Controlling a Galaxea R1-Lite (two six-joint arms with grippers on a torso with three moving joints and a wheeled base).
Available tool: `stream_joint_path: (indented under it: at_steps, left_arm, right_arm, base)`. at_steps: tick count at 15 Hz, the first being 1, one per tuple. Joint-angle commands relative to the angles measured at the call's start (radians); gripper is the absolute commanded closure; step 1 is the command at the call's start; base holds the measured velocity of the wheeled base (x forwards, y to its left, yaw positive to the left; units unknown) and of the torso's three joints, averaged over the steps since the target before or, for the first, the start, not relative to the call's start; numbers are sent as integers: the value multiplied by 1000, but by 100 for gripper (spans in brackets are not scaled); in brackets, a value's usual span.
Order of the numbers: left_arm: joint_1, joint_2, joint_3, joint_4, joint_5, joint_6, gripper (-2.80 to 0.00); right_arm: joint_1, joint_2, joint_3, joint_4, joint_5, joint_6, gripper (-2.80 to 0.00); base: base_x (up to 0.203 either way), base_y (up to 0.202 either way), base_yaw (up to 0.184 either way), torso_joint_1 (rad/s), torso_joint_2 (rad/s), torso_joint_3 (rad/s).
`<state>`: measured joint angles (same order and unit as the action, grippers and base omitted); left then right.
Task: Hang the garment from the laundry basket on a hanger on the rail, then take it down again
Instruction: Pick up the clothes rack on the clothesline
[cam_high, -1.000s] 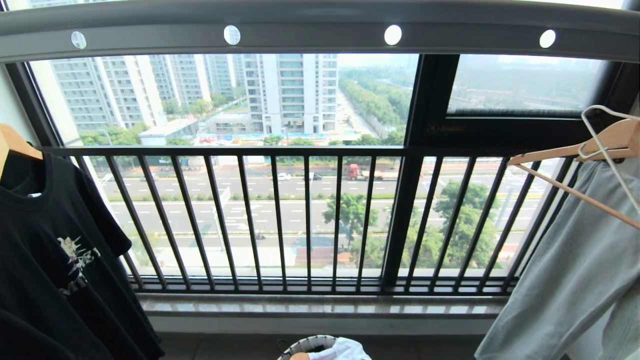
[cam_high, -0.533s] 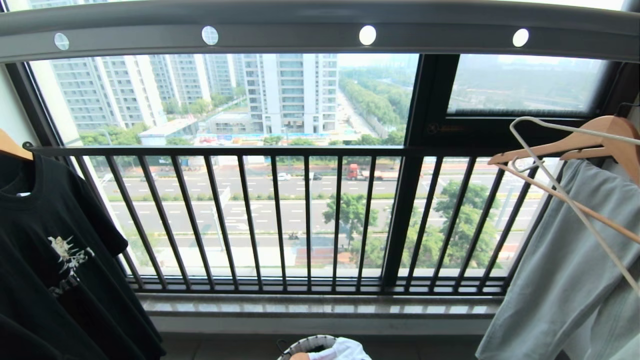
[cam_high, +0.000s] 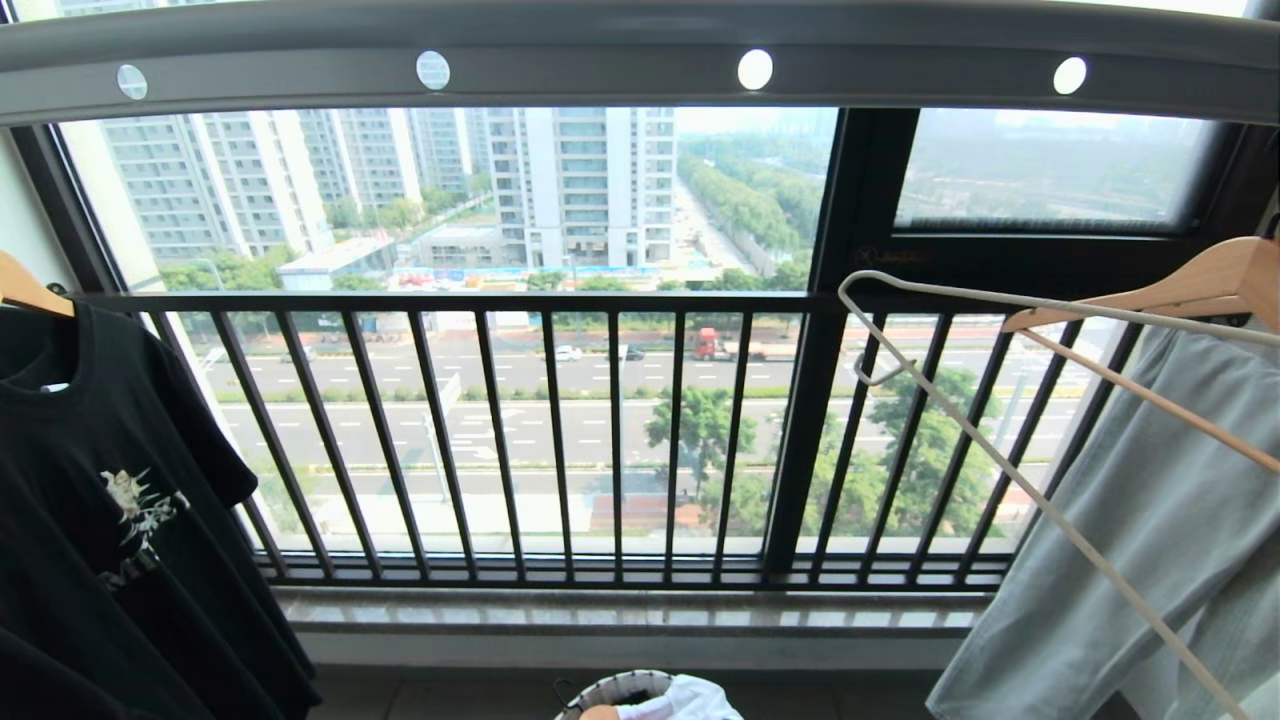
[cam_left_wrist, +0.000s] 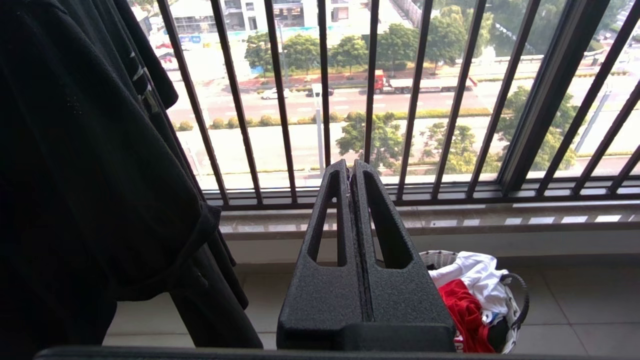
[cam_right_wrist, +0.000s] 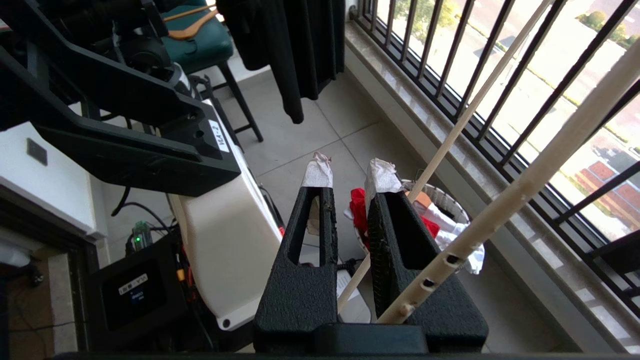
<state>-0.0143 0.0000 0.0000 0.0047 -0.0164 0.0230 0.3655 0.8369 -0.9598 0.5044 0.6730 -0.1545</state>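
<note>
The grey rail (cam_high: 600, 60) with round holes spans the top of the head view. My right gripper (cam_right_wrist: 350, 172) is out of the head view; it is shut on the thin off-white hanger (cam_right_wrist: 520, 186), whose wire runs between the fingers near their base. The hanger (cam_high: 1000, 466) reaches in from the right below the rail, a bent corner leftmost. The laundry basket (cam_left_wrist: 440, 256) stands on the floor under the window. In it lies the red garment (cam_left_wrist: 465, 310), partly under a white T-shirt (cam_left_wrist: 480, 275). My left gripper (cam_left_wrist: 350, 167) is parked, shut and empty.
A black T-shirt (cam_high: 110, 500) hangs at the left. At the right a grey garment (cam_high: 1150, 540) hangs on a wooden hanger (cam_high: 1180, 285). The black window railing (cam_high: 560, 440) and sill lie ahead. My base (cam_right_wrist: 225, 240) and a green chair (cam_right_wrist: 200, 45) are behind.
The off-white hanger has swung far leftward into the head view, from the right edge to near the window post. The hanging clothes swayed slightly. The left arm has stayed still.
</note>
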Motion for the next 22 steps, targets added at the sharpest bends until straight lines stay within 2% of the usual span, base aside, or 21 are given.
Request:
stream_joint_path:
  at_steps: [1,8,12,17,19,22]
  left_arm:
    - [0,0,0,0,0,0,0]
    - [0,0,0,0,0,0,0]
    - [0,0,0,0,0,0,0]
    - [-1,2,0,0,0,0,0]
    - [0,0,0,0,0,0,0]
    - [0,0,0,0,0,0,0]
  right_arm:
    - [2,108,2,-2,75,-26,0]
    - [9,313,50,-196,96,-45,0]
    - [15,402,50,-240,92,-66,0]
    - [16,403,59,-241,97,-72,0]
    - [16,408,72,-242,97,-105,0]
    - [16,415,76,-242,97,-114,0]
  base:
    - [0,0,0,0,0,0]
    - [0,0,0,0,0,0]
    - [0,0,0,0,0,0]
    - [0,0,0,0,0,0]
    - [0,0,0,0,0,0]
    - [0,0,0,0,0,0]
